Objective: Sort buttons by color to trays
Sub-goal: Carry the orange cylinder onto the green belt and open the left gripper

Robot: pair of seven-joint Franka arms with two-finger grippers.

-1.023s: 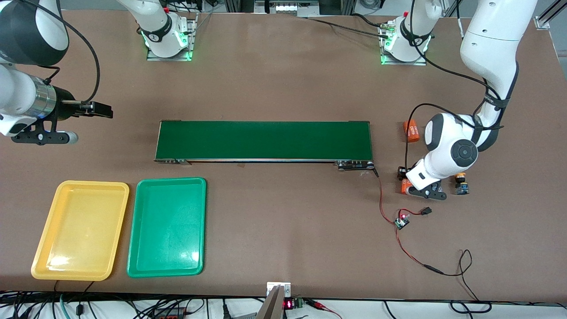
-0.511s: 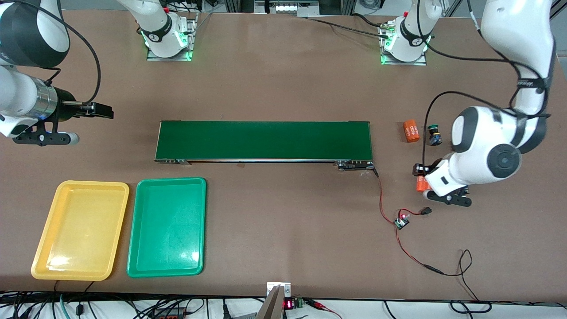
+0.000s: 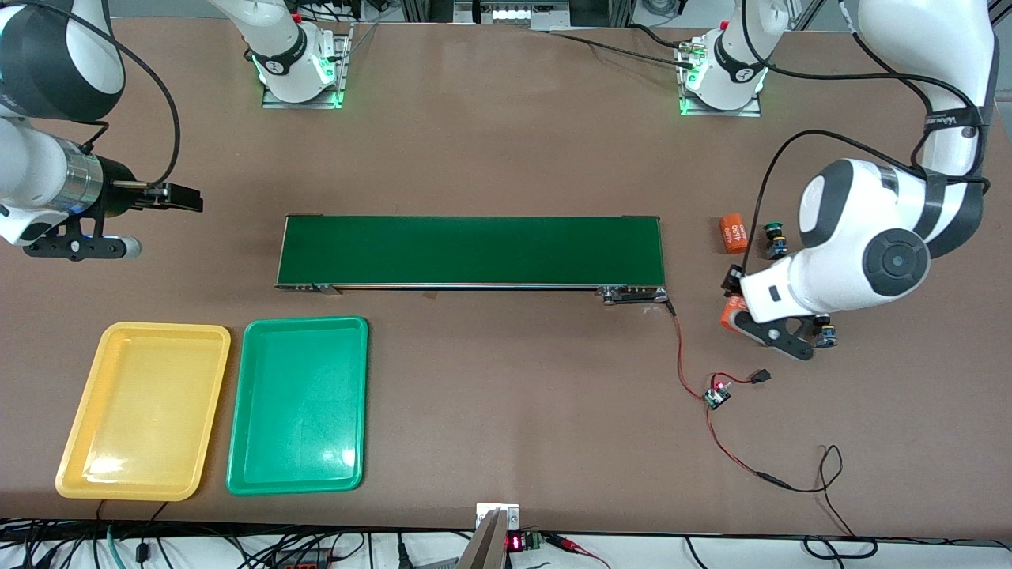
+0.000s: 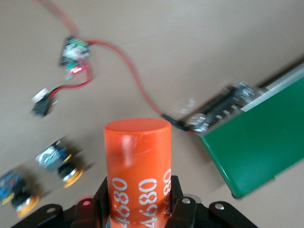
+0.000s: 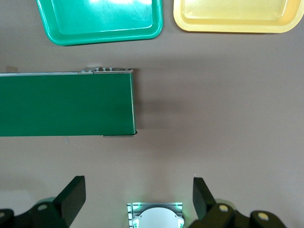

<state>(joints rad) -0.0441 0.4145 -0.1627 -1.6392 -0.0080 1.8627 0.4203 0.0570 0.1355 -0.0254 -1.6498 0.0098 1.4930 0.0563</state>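
Left gripper (image 4: 137, 209) fingers clamp an orange cylinder (image 4: 137, 166); right gripper (image 5: 137, 199) waits, fingers apart.

— Which buttons are seen by the left gripper (image 4: 138, 199)?
— Two yellow-capped buttons (image 4: 59, 161) (image 4: 16, 190), black-and-blue in body, are seen on the table below it, beside the orange cylinder (image 4: 137, 161) clamped in it. Both are tipped on their sides, close together. A green-capped button (image 3: 775, 239) is set near that arm's wrist; its pose cannot be told.
— And the trays?
— The yellow tray (image 3: 142, 411) and the green tray (image 3: 299, 403) are laid flat, side by side, well apart from the wide-spread right gripper (image 5: 138, 183).
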